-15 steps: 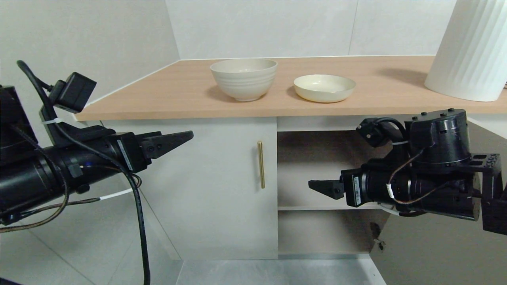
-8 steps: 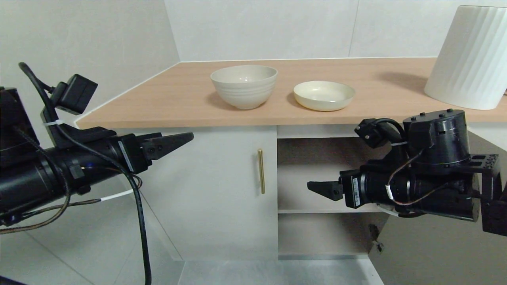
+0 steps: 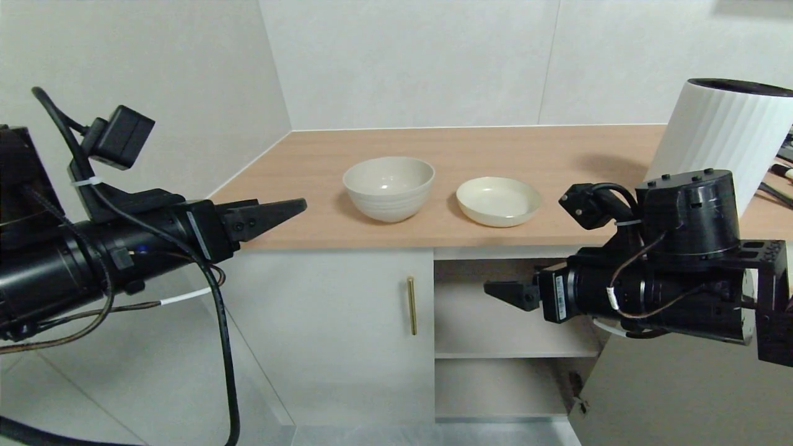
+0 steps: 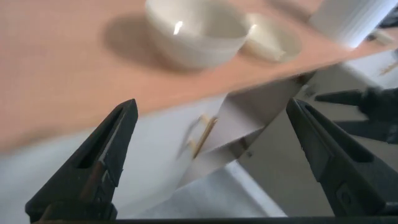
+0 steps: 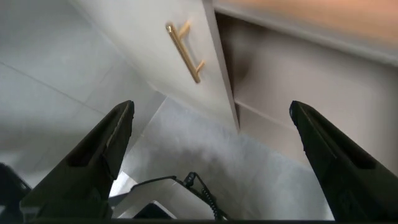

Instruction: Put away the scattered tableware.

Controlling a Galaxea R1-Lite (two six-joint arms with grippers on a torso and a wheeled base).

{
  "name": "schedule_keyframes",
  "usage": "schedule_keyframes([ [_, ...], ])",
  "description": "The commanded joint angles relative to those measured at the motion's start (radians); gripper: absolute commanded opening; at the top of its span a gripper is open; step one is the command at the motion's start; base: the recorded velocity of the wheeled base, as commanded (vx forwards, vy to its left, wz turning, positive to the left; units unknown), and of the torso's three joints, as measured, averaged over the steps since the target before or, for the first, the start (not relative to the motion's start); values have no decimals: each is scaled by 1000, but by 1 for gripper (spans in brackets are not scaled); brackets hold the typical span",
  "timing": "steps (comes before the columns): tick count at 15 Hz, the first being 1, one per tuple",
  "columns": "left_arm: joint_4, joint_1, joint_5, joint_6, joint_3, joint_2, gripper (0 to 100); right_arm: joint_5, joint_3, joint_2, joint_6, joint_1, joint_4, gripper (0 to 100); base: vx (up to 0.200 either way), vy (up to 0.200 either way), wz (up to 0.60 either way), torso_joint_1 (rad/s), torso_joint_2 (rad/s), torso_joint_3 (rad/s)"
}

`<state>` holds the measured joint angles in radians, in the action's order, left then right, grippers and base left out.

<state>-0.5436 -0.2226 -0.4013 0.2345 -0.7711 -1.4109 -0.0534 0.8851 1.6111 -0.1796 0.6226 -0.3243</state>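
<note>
Left gripper [image 3: 296, 207]: spread wide and empty, held in the air off the bench's left front corner, at about the height of the top. Right gripper [image 3: 490, 288]: also spread and empty, lower down, in front of the open cupboard [image 3: 495, 310] compartment under the bench [image 3: 495, 155]. Neither touches any tableware. The deep bowl [image 3: 389, 186] stands upright on the bench near its front edge, with the shallow dish [image 3: 499, 199] near it on the right, apart from it. Both sit above the cupboard, whose left door [image 3: 347, 334] is closed with its brass handle [image 3: 411, 305] upright and whose right side is open onto a bare shelf [image 3: 508, 355]. A ribbed white container [image 3: 718, 136] stands at the far right of the bench. Assessment: the step in hand appears to be the first pick, and the deep bowl is the nearer target for the left gripper. Recommended method: bring one finger inside the rim and one outside, close on the wall, and lift straight up before swinging clear so the dish is not knocked. Condition of items: the bowl is off-white with faint ridges round its outside and a glossy inside. The dish is cream, low-walled and smooth. Both look glazed and probably slippery, so a firm, level hold is advised.
</note>
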Motion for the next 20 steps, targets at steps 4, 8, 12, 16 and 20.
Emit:
schedule_keyframes([
  [4, 1, -1, -41, 32, -36, -76, 100, -5, 2, 15, 0, -6, -1, 100, 0, 0, 0, 196, -489, -284],
  [8, 62, -9, -31, 180, -206, -203, 100, -6, 5, 20, 0, -20, -2, 100, 0, 0, 0, 214, -502, -287],
  [12, 151, -21, 12, 217, -244, -252, 100, -6, 6, 39, 26, -38, -1, 100, 0, 0, 0, 91, -198, -110],
  [16, 221, -37, 154, 276, -323, -326, 100, 7, 156, 52, -28, -49, 198, 100, 0, 0, 0, 0, 0, 0],
  [20, 307, -84, 259, 371, -405, -424, 100, 153, 311, 161, -192, -78, 263, 100, 0, 0, 0, 0, 0, 0],
])
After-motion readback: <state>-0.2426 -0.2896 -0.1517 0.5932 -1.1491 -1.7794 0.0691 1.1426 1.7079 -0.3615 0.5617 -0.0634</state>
